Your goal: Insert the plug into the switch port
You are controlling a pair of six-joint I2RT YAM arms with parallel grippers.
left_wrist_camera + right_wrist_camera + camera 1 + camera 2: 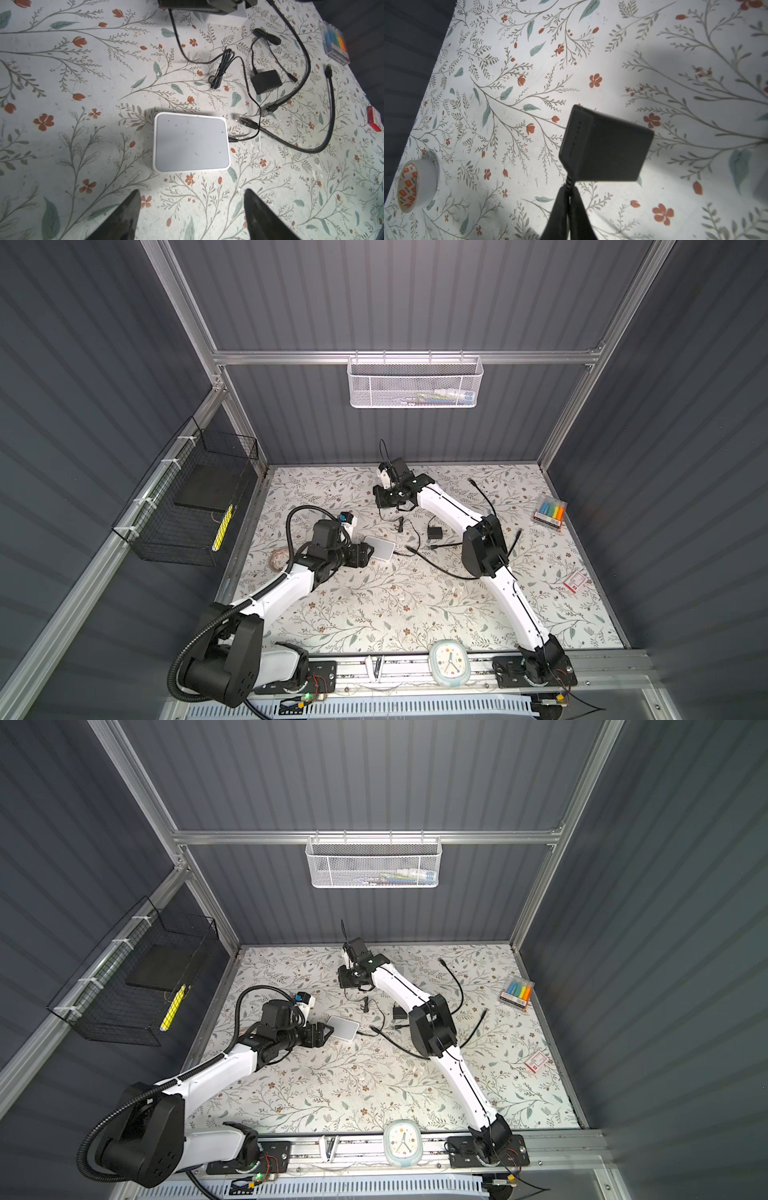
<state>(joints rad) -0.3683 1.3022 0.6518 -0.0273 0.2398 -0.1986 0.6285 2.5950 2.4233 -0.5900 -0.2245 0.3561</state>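
A black adapter hangs over the floral table at the back middle in both top views (pixel 381 499) (pixel 347 978). Its own cable, with a ribbed sleeve, leaves its near edge. My right gripper (pixel 569 190) is shut on that cable, with only a hairline gap between the fingers. My left gripper (pixel 192 192) stands open and holds nothing, just short of a white box (pixel 191 141). In a top view that gripper (pixel 368 551) sits at the box's left edge (pixel 381 548).
A black adapter (pixel 266 81), a cable bundle (pixel 220 70) and loose black cables with clear plugs (pixel 241 120) lie right of the white box. A tape roll (pixel 417 186), marker pack (pixel 549 512), red card box (pixel 577 581) and clock (pixel 449 662) sit around the edges.
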